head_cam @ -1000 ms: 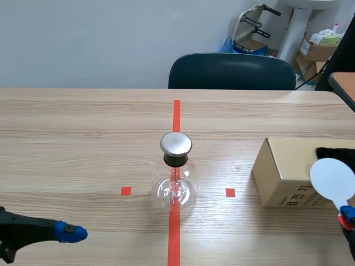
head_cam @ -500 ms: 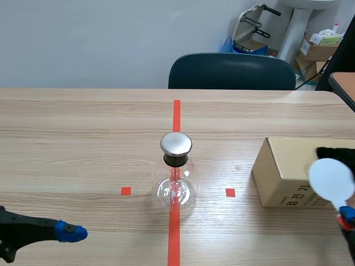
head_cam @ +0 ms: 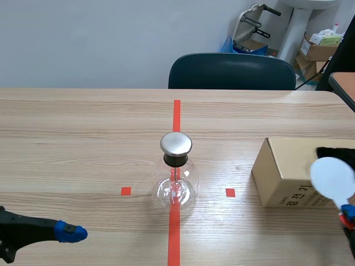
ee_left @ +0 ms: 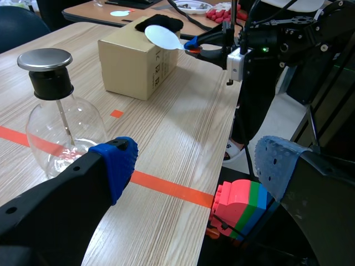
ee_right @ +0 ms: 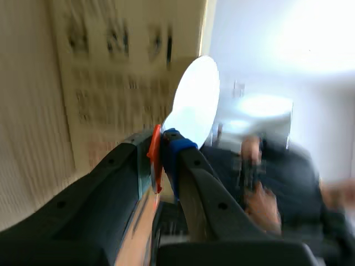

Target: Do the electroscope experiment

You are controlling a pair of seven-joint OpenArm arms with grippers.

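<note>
Currently right end effector clamps white paddle; left end effector wide; box print illegible.

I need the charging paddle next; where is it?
Scene view, far right: the paddle is held by the right gripper, by the box.

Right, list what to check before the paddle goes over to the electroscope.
1. Right gripper shut on the white disc paddle: ok.
2. Electroscope upright on the red line, metal cap on: ok.
3. Left gripper open, apart from the electroscope: ok.
4. Cardboard box apart from the electroscope: ok.
5. Paddle charged on the black cloth: cannot tell.
6. Leaves inside the electroscope hanging together: cannot tell, too small.
</note>
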